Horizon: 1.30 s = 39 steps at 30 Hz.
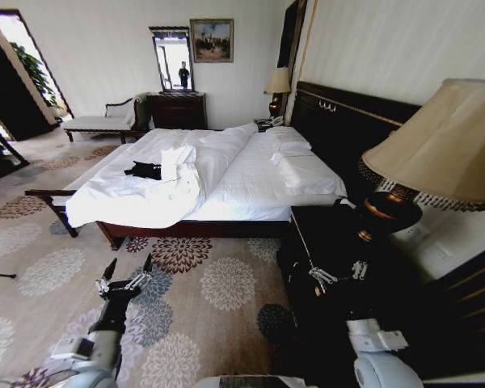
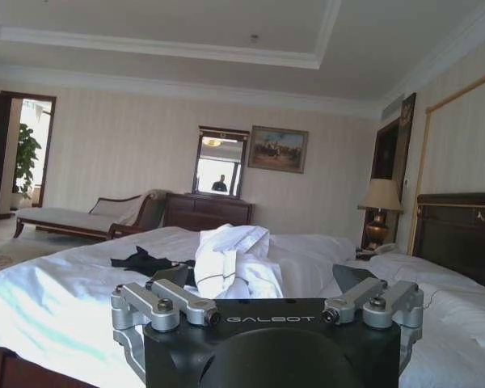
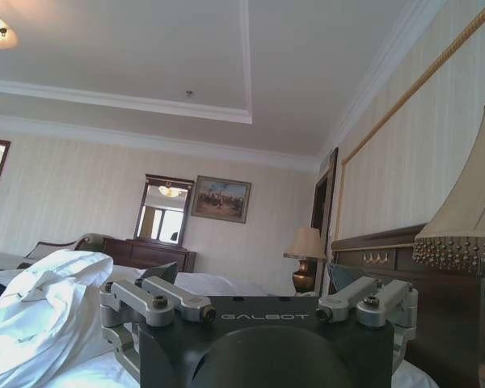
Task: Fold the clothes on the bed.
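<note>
The black shirt (image 1: 144, 170) lies crumpled towards the foot of the bed (image 1: 250, 190), and the left gripper (image 1: 127, 279) and right gripper (image 1: 338, 275) just hang over the floor, jaws wide, holding nothing.

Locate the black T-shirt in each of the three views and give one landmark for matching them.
Head view: the black T-shirt lies on the bed, towards its left side, beside the bunched white linen.
Left wrist view: the shirt lies on the bed just left of that linen.
Right wrist view: a dark scrap at the picture's edge may be it; cannot tell.
Shared landmark: the framed painting by the mirror.
</note>
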Motion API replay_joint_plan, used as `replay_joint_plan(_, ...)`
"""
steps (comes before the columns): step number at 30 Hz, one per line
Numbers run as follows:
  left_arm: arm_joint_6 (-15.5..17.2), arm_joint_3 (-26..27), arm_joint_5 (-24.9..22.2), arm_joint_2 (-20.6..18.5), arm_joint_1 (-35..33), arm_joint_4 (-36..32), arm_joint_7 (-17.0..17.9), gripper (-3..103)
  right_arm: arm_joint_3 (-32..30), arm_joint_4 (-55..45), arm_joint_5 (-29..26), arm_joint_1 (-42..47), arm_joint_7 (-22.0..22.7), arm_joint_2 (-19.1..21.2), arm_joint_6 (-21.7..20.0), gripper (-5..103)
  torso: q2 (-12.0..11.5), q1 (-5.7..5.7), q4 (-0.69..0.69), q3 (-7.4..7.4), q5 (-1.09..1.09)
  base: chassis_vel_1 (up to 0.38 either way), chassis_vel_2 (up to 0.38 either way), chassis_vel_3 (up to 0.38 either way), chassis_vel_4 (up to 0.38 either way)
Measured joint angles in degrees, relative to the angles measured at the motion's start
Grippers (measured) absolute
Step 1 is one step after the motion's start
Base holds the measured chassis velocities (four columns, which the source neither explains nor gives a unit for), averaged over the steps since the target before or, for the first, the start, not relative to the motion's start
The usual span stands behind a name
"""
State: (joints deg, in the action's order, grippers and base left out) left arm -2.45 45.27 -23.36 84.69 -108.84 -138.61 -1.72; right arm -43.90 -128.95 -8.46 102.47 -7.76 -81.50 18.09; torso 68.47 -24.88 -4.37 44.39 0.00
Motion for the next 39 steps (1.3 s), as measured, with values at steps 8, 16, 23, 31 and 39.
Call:
replay_joint_plan(8,6.98,3.17,-7.62,-4.02,2.50,-1.94,-0.80,100,-2.23,-1.58,-4.01,0.19,0.70,2.33,-2.59,100,0.00,0.00,-0.01,0.00,-0.01,0.000,0.000,0.000,0.000)
replay_joint_plan(16,8.15,6.25,-11.75,-9.71,4.10,0.67,-0.91,100,-7.29,2.21,-7.01,-3.47,0.34,8.35,-2.50,100,0.00,0.00,0.00,0.00,-0.01,0.000,0.000,0.000,0.000)
replay_joint_plan(23,8.72,8.23,-13.49,-10.95,3.96,0.47,-1.64,100,-7.17,3.90,-5.82,-3.94,-1.76,9.62,-0.92,100,0.00,0.00,0.00,0.00,0.00,0.000,0.000,0.000,0.000)
replay_joint_plan(31,9.82,8.44,-15.84,-7.45,3.09,-1.97,-1.64,100,-5.99,0.76,-7.98,-3.23,-2.11,6.27,-1.67,100,0.00,0.00,0.00,0.00,-0.01,0.000,0.000,0.000,0.000)
replay_joint_plan(39,8.85,7.59,-12.45,-5.65,3.30,-1.25,-1.83,100,-6.01,0.23,-9.11,-3.04,-1.74,5.56,-2.14,100,0.00,0.00,-0.01,0.00,-0.01,0.000,0.000,0.000,0.000)
